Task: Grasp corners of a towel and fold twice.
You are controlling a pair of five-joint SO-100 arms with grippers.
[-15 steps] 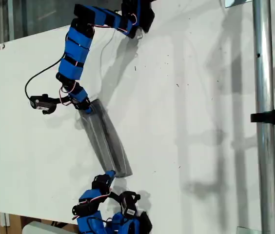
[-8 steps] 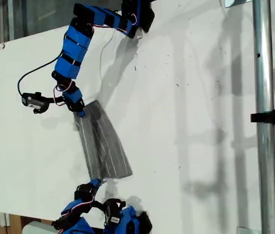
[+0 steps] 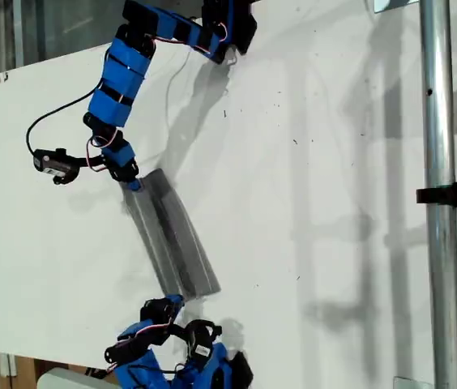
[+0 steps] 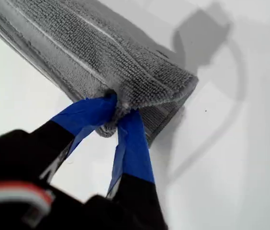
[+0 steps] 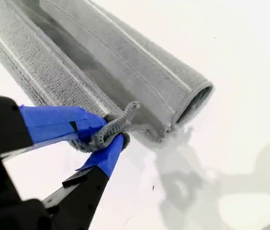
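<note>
First gripper [image 4: 118, 112] is clamped on a bunched corner [image 4: 110, 128] of the towel [image 4: 101, 52]. Second gripper [image 5: 108, 136] is likewise closed on a twisted corner at the cloth's other end. Beyond both, the towel lies on the white table [image 3: 334, 162] as a narrow, layered band. Judged progress: one fold looks complete, while the second appears unfinished and unreleased. In the exterior view, its long axis runs diagonally from upper left to lower right, between the two arms.

grey striped towel [image 3: 170, 235], folded, ends pinched
</note>
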